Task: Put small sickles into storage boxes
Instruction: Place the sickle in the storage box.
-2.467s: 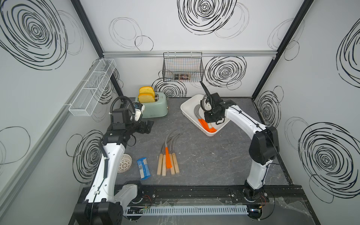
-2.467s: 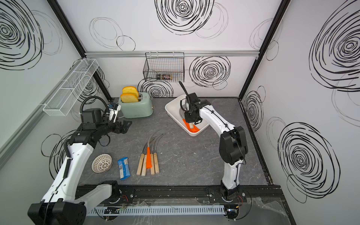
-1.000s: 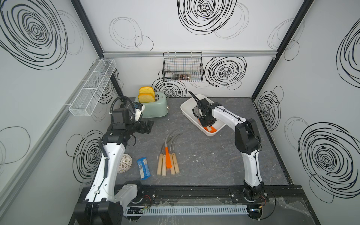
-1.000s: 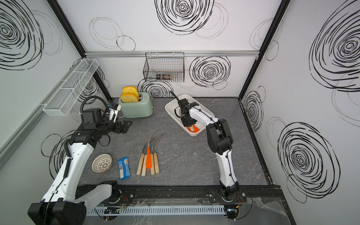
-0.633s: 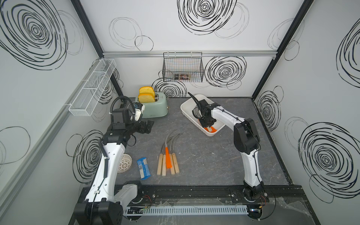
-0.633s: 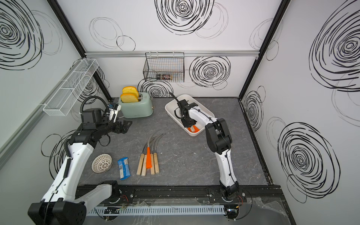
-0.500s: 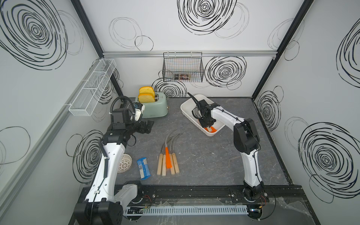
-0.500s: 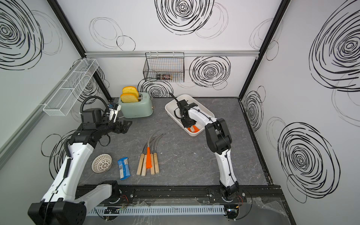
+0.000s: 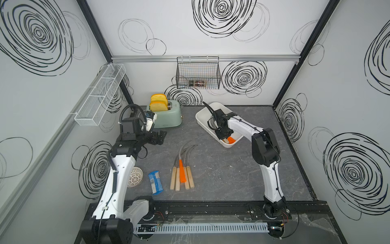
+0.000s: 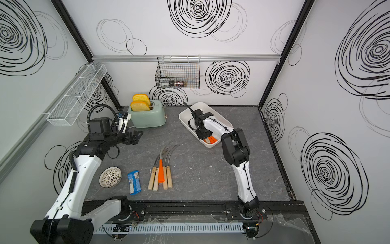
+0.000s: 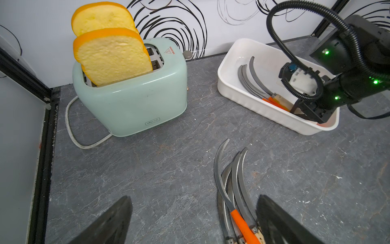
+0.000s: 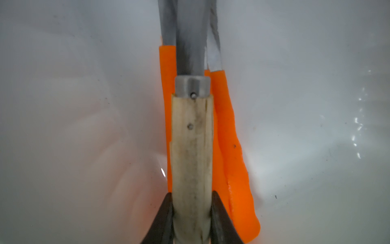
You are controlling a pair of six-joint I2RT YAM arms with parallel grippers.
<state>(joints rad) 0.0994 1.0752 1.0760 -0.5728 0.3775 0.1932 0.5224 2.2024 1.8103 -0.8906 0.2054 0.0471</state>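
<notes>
The white storage box [image 9: 198,115] [image 10: 183,115] stands at the back right of the table. My right gripper [image 9: 223,135] [image 10: 203,134] is down inside it, shut on the pale wooden handle of a small sickle [image 12: 191,147]. In the right wrist view the right gripper [image 12: 191,196] squeezes that handle just above three orange-handled sickles [image 12: 230,147] lying on the box floor. Several more sickles [image 9: 181,166] [image 10: 161,166] [image 11: 232,190] lie bunched mid-table. My left gripper [image 9: 159,137] [image 11: 194,198] hovers open left of them, holding nothing.
A mint toaster [image 9: 166,116] with two bread slices stands left of the box. A black wire basket [image 9: 198,72] hangs on the back wall and a white mesh rack [image 9: 99,95] on the left wall. A blue packet [image 9: 155,182] and a white perforated bowl [image 9: 135,177] lie front left.
The right arm has folded in and carried the wooden-handled sickle lower into the box, toward its near end. The left arm has stayed still.
</notes>
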